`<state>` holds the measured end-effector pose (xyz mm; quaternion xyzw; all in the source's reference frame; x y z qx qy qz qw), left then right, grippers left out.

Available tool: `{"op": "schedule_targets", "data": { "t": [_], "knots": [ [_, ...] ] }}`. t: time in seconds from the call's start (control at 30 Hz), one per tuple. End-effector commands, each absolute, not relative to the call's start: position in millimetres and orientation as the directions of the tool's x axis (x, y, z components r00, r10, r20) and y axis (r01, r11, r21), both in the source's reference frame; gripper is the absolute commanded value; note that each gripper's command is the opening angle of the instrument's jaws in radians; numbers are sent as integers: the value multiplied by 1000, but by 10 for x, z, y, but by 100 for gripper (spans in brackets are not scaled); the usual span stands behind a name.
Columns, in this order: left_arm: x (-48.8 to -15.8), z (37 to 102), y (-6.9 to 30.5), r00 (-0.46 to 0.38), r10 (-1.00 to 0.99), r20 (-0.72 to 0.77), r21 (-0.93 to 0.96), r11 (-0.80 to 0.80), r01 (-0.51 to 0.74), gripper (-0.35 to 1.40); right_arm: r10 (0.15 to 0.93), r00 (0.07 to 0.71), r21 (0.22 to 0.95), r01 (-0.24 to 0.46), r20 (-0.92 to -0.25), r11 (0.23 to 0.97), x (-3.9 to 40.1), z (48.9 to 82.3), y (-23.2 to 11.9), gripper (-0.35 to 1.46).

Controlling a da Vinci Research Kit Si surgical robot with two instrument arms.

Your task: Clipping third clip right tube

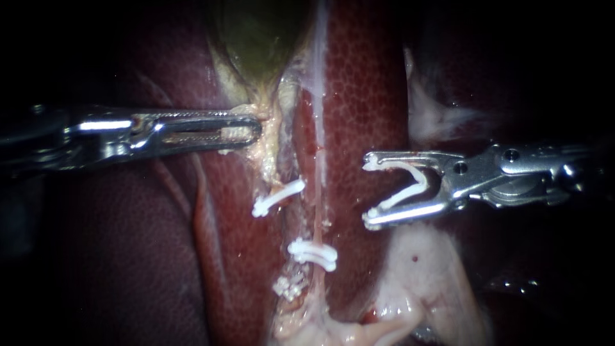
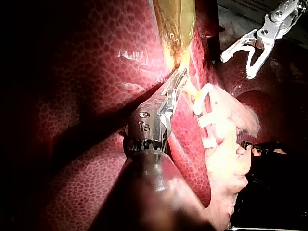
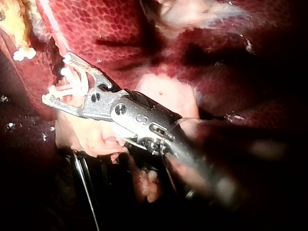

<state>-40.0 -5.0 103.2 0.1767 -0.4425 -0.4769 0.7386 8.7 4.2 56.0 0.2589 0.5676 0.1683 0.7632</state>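
Right instrument [image 1: 369, 190] hovers just right of the right tube [image 1: 318, 205], both jaws cradling a white clip [image 1: 410, 186], spread wide. Left instrument [image 1: 255, 130] grips the gallbladder [image 1: 256, 38] at its narrow end, left of that tube.

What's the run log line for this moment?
left instrument: shut on gallbladder | right instrument: holding open clip, clear of tube

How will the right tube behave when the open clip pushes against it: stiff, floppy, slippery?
Probably floppy: the right tube looks thin, held straight because the left instrument grips the gallbladder. Likely slippery for the open clip in the right instrument, as it glistens. Perhaps fragile: a closed clip flattens it.
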Motion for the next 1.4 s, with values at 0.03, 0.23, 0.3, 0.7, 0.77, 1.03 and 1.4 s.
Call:
{"op": "schedule_targets", "data": {
  "t": [0.03, 0.23, 0.3, 0.7, 0.77, 1.03, 1.4],
  "knots": [
    [-400, 1032, -50, 154, -861, 486, 683, 483, 547, -35, 551, 299, 586, 37, -779, 809, 87, 560, 42, 60],
    [-391, 1025, -45, 157, -862, 482, 689, 483, 541, -35, 551, 299, 586, 36, -779, 809, 87, 560, 42, 60],
    [-384, 1020, -40, 155, -863, 480, 687, 480, 546, -35, 551, 299, 586, 36, -779, 809, 87, 561, 42, 60],
    [-339, 975, -9, 103, -871, 481, 689, 448, 569, -35, 550, 299, 585, 35, -780, 810, 89, 564, 41, 60],
    [-336, 970, -7, 99, -868, 486, 687, 450, 571, -35, 550, 299, 585, 35, -780, 810, 90, 564, 40, 60],
    [-334, 967, -8, 97, -868, 486, 687, 449, 571, -35, 547, 299, 582, 37, -782, 812, 92, 570, 37, 60],
    [-334, 968, -9, 96, -868, 487, 687, 449, 572, -35, 632, 308, 670, 23, -711, 742, 110, 631, 10, 59]
  ]
}}
